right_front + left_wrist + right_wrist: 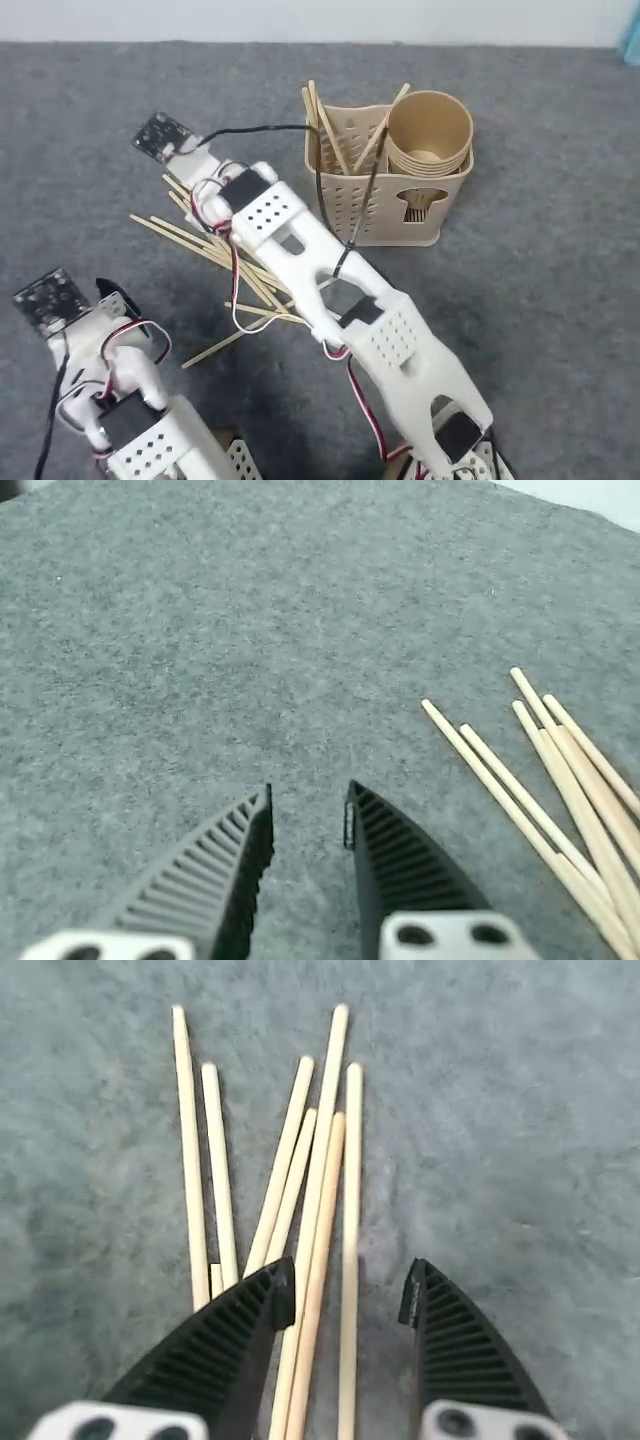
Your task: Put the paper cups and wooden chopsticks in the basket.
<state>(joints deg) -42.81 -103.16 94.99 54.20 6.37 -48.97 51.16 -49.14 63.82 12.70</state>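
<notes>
Between the parted jaws of the right pincer (350,1288) lie wooden chopsticks (322,1200).

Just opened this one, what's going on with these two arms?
Cups and chopsticks are being tidied into a basket. The stacked paper cups and some upright chopsticks already sit in the basket. A pile of loose chopsticks lies on the grey mat. The right end effector hangs open over that pile. The left end effector is open over bare mat near the stick ends, holding nothing.
</notes>
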